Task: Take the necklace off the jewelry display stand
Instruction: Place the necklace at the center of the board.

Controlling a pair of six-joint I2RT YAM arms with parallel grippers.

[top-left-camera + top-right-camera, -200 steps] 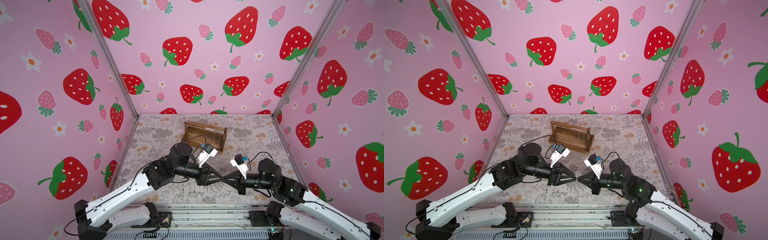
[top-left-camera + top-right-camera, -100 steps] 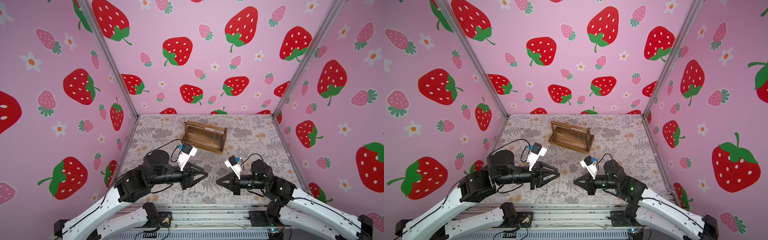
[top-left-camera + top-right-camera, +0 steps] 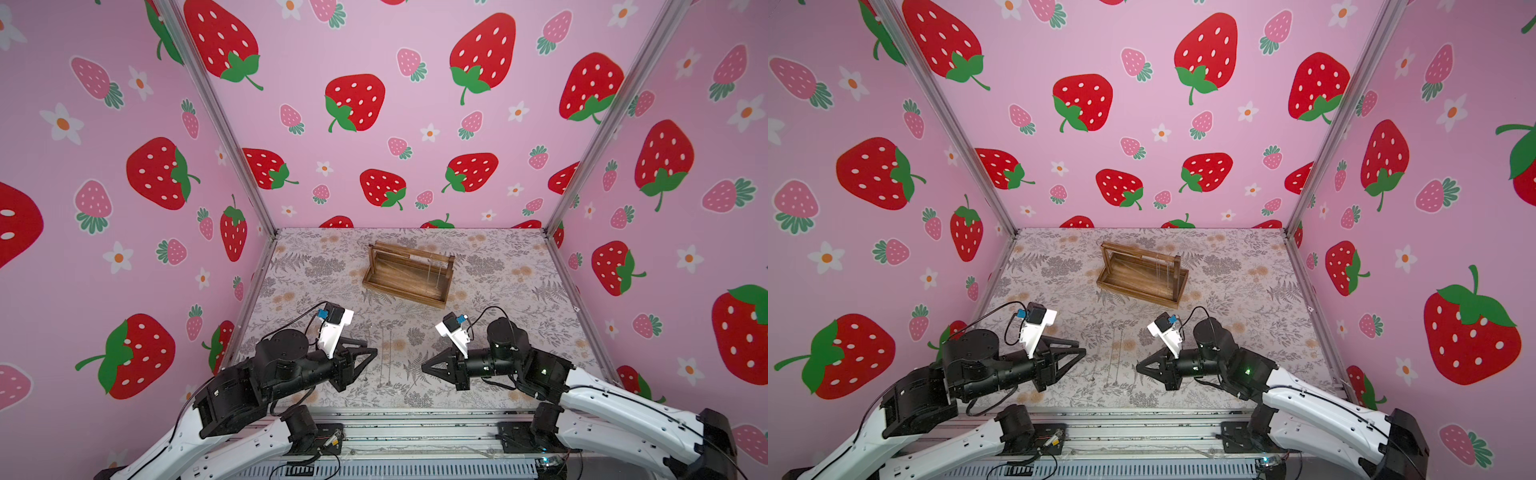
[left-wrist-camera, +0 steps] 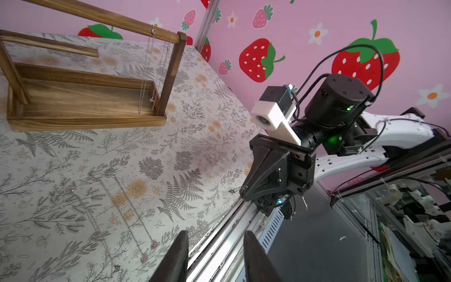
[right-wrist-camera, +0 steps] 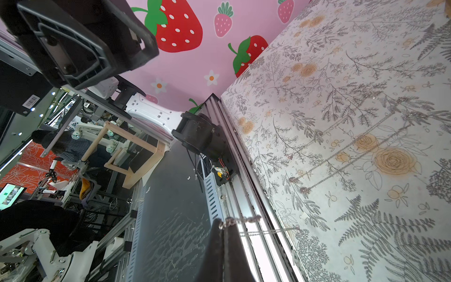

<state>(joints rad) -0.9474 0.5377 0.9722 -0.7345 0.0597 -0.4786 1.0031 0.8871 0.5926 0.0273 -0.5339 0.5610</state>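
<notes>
The brown wooden jewelry display stand (image 3: 409, 274) (image 3: 1142, 275) (image 4: 80, 97) stands at the back middle of the mat. A thin necklace (image 4: 150, 68) (image 3: 437, 272) hangs from its top bar near one upright. My right gripper (image 3: 424, 368) (image 3: 1138, 368) (image 5: 223, 223) hovers well above the mat at the front, shut on the end of a fine necklace chain (image 5: 244, 219) that trails toward the mat's edge. My left gripper (image 3: 370, 352) (image 3: 1080, 350) (image 4: 216, 233) faces it from the left, open with nothing between its fingers.
Loose chains with small pink beads (image 3: 386, 353) (image 3: 1116, 357) (image 4: 127, 207) (image 5: 341, 156) lie on the floral mat (image 3: 498, 291) between the two grippers. The metal front rail (image 4: 227, 234) (image 5: 246, 185) runs right beneath both grippers. Pink strawberry walls close three sides.
The two grippers, tip to tip a second ago, have drawn apart. The left arm pulled back to the left and front; the right arm moved slightly the same way.
</notes>
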